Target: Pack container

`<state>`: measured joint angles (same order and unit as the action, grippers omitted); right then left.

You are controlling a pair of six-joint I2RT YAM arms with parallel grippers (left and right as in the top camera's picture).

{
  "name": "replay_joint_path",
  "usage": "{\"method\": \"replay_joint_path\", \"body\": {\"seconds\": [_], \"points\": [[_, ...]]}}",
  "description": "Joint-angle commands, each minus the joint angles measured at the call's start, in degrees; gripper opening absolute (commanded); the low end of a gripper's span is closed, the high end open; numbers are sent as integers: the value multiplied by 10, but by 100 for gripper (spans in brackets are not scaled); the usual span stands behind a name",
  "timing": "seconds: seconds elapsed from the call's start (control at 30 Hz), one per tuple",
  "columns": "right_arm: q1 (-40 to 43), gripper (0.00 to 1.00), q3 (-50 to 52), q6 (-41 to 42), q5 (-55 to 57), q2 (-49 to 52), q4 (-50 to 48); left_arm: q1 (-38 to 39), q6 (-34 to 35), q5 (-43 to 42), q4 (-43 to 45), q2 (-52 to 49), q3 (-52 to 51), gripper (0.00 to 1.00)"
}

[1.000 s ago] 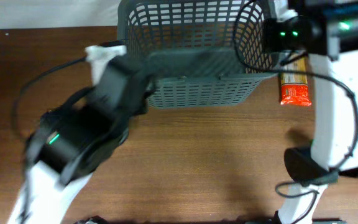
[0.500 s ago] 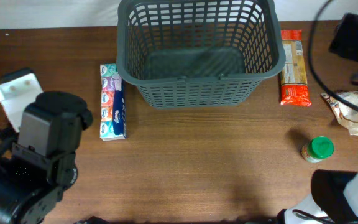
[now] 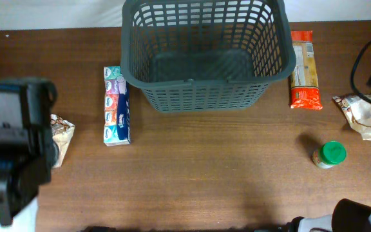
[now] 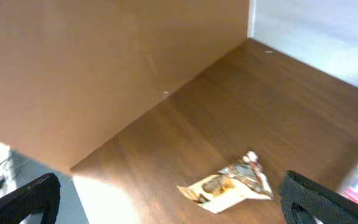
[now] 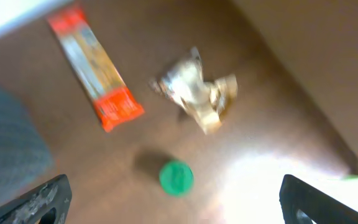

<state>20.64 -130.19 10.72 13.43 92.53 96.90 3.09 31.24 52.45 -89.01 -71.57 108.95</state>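
The container (image 3: 205,51), a large dark grey basket with slotted sides, stands at the back centre of the table, and nothing shows inside it. Its edge appears blurred at the left of the right wrist view (image 5: 5,143). My left arm (image 3: 11,154) hangs over the table's left edge. My left gripper (image 4: 173,208) is open high above a crumpled snack wrapper (image 4: 229,183), with nothing between its fingers. My right gripper (image 5: 179,208) is open high over a green-lidded jar (image 5: 176,177) and holds nothing.
A tissue pack (image 3: 116,105) lies left of the basket, with the crumpled wrapper (image 3: 62,132) further left. An orange pasta pack (image 3: 303,67), a second crumpled wrapper (image 3: 362,115) and the green-lidded jar (image 3: 329,154) sit to the right. The right arm's base (image 3: 359,216) is at the near right corner.
Both arms have swung away from the basket, the left toward the table's left edge, the right toward the right side. Both grippers have opened.
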Motion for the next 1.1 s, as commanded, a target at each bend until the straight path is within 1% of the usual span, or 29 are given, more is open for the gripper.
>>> {"method": "replay_joint_path", "body": {"seconds": [0.0, 0.07, 0.17, 0.3, 0.4, 0.47, 0.6, 0.83, 0.97, 1.07], "points": [[16, 99, 85, 5, -20, 6, -6, -41, 0, -28, 5, -33, -14, 100], [16, 99, 152, 6, -23, 7, -23, -64, -1, -75, -4, -62, -17, 100], [16, 99, 202, 23, -44, 7, -44, -72, -1, -100, -22, -91, -17, 100], [16, 99, 245, 24, -70, 7, -61, -72, -1, -103, -38, -123, -17, 100], [16, 99, 271, 55, -74, 7, -78, -72, -1, -121, -38, -141, -17, 100], [16, 99, 292, 57, -74, 7, -85, -72, -1, -131, -39, -150, -17, 100], [16, 99, 329, 57, -76, 7, -95, -72, -1, -142, -45, -161, -17, 100], [17, 99, 428, 53, -79, 1, -156, -72, -1, -142, -47, -161, -17, 100], [40, 99, 500, 52, -94, -21, -199, -72, -1, -147, -47, -161, -17, 100], [86, 99, 544, 13, -134, -43, -227, -72, -1, -163, -47, -161, -17, 100]]}}
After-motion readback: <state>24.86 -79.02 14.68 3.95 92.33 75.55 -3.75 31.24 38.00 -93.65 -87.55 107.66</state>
